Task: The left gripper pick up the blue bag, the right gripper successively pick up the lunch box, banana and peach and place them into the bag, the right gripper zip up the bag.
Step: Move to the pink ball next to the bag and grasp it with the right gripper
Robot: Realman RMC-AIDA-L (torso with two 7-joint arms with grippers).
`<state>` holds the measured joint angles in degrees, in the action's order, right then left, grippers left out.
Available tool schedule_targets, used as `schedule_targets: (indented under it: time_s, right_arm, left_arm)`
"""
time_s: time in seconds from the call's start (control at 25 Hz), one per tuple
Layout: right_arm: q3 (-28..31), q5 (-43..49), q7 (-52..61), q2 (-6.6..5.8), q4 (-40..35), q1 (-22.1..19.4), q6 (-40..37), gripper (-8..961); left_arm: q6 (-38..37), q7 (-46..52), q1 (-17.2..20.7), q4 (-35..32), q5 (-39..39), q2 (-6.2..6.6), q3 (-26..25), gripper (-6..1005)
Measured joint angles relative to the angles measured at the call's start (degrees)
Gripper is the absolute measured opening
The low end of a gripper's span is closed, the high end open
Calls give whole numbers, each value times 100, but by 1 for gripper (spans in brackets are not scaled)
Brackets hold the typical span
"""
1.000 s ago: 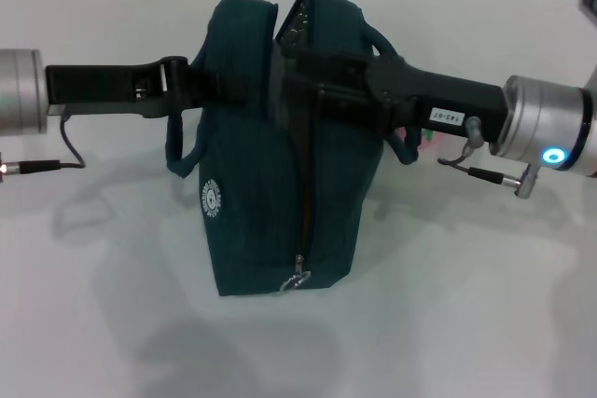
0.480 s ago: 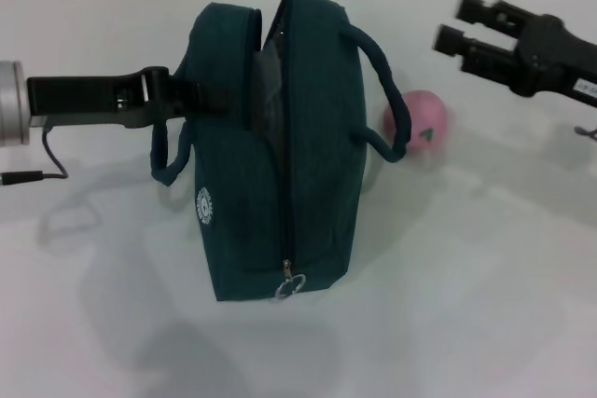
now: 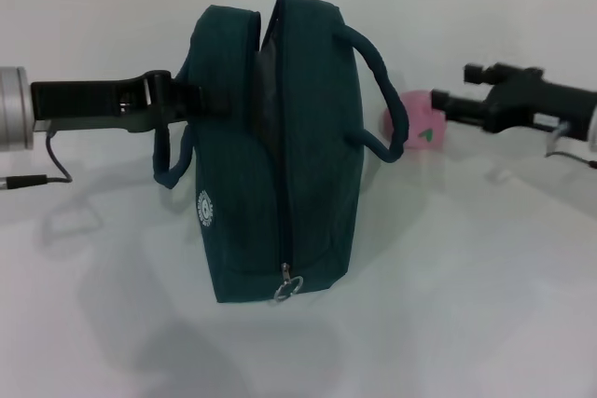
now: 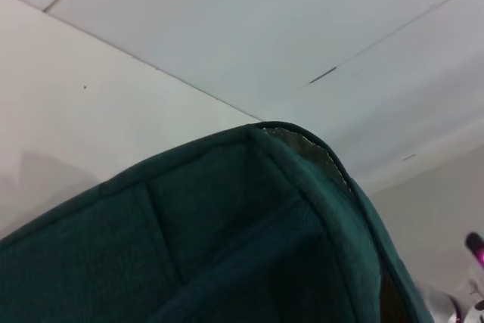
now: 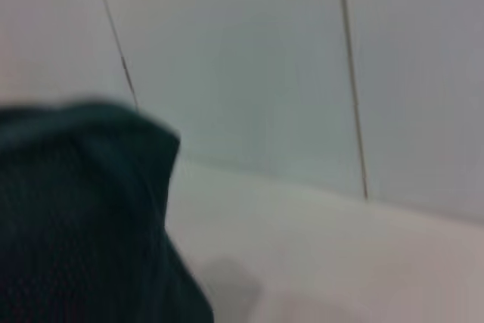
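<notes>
We see a plain white counter (image 3: 448, 323) with a smooth, faintly glossy top, running back to a pale wall with a thin dark seam. On it stands a large dark teal fabric lunch bag (image 3: 280, 146), its zipper with a metal ring pull facing us and a small white round logo low on its left side. Whether its base rests fully on the counter we cannot tell. Just to the right of the bag, near one padded loop handle, a small round pink peach (image 3: 417, 125) sits on the counter.
</notes>
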<state>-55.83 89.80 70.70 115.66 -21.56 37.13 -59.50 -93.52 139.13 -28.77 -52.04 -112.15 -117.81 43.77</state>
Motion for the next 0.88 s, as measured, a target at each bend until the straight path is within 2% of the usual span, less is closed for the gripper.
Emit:
schedule_targets:
  time_s: [0.24,0.6,0.88]
  right_arm:
    - [-604,-29,3,47,158,267,370,718]
    - [-729,7,74,55,362,488,482,712]
    - [-1170,-20,256,54,413,660,906,699]
  left_arm:
    - [131,0,-15,116,-25,16,1,32]
    - [513,-25,35,371,-78,128,0,32]
    - [527,-68,39,405,-79,134,-1,32]
